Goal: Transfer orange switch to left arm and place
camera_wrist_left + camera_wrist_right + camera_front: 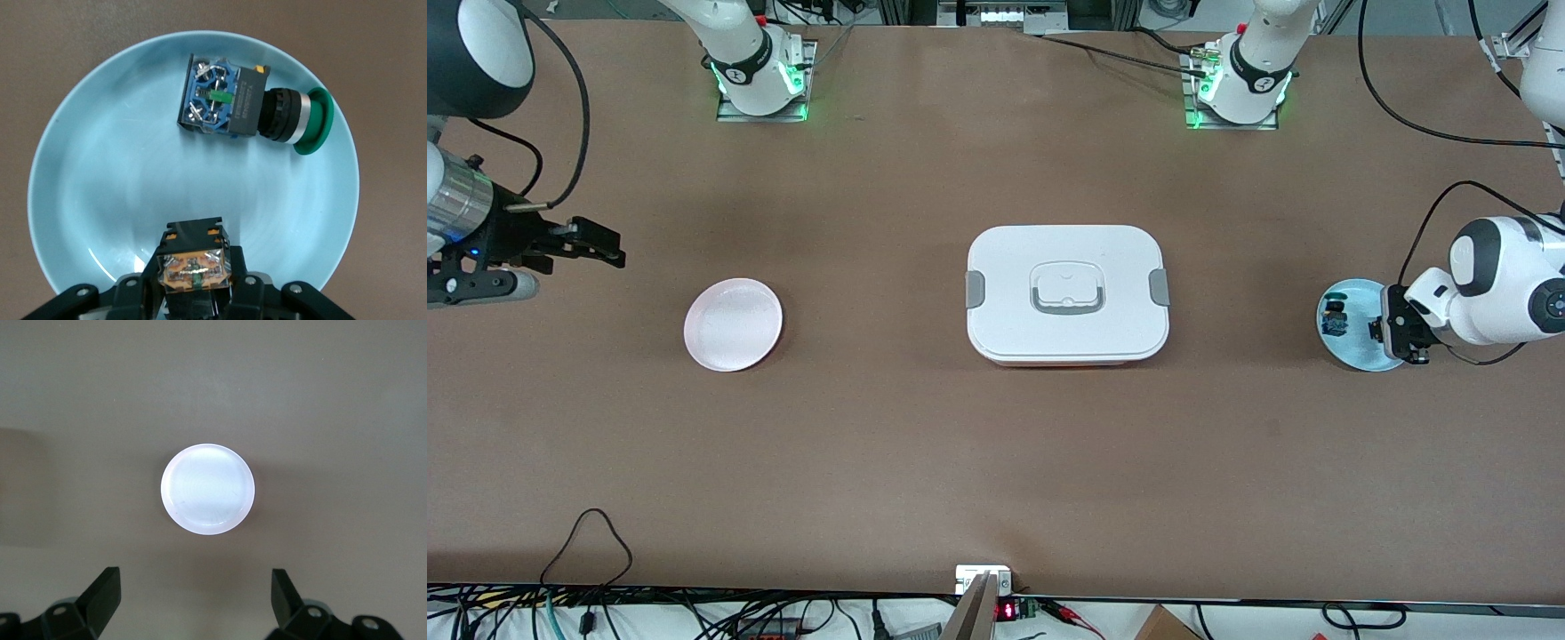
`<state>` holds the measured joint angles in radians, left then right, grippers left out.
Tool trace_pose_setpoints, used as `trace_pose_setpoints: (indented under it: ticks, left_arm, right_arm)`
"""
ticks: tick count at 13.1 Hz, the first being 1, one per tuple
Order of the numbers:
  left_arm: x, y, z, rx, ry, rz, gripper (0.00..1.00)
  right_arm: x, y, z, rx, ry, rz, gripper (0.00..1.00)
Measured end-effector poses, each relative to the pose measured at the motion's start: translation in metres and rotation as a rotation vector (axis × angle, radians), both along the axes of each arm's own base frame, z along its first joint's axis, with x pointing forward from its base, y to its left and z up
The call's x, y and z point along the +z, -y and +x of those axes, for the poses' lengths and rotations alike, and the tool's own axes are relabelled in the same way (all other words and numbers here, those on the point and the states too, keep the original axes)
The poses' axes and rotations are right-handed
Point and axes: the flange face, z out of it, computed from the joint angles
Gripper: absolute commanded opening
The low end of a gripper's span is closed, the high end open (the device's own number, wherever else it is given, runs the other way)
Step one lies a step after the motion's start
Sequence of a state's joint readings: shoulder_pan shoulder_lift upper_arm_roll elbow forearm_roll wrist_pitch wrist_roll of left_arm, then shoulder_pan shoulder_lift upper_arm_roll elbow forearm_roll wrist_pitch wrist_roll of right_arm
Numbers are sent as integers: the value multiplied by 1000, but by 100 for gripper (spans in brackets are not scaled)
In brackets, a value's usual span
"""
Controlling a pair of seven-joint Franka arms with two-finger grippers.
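1. The box [1067, 294] sat closed at the table's centre.
2. The pink plate [733, 324] lay toward the right arm's end; the right gripper [596, 242] hovered near that edge, fingers apart.
3. At the left arm's end, the left gripper [1398, 336] clamped the orange switch [194, 265] over the blue plate [100, 200], beside a green button [253, 107].

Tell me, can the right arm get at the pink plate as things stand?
Probably yes. The right gripper hangs open near the pink plate at its own end of the table, with nothing between them; the box sits mid-table, out of its path.
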<state>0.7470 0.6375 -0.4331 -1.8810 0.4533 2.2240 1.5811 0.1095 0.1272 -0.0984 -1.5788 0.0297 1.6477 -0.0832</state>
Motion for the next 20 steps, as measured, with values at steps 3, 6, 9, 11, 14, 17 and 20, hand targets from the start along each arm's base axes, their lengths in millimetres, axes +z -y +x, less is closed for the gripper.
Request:
trace_pose_setpoints:
  ticks: [3,6,9,11,14,17,20]
  left_arm:
    - [0,4,0,-13,-13,-5,100]
    - [5,9,0,-44,-40,-22,100]
    - [33,24,10,-66,-59,-27,100]
    - [69,32,19,-54,-67,-7,100]
    - [143,49,31,47,-113,36,100]
    - [224,77,41,226,-143,110,100]
    - [283,114,45,433,-133,171,100]
  right_arm:
    - [-2,2,-13,-2,56,7,100]
    - [-2,3,-30,-2,60,12,100]
    - [13,1,-39,3,59,15,100]
    - [15,2,-40,6,61,6,100]
    - [15,2,-42,7,45,2,100]
    - [27,2,-45,6,28,2,100]
    - [29,2,-45,4,27,2,100]
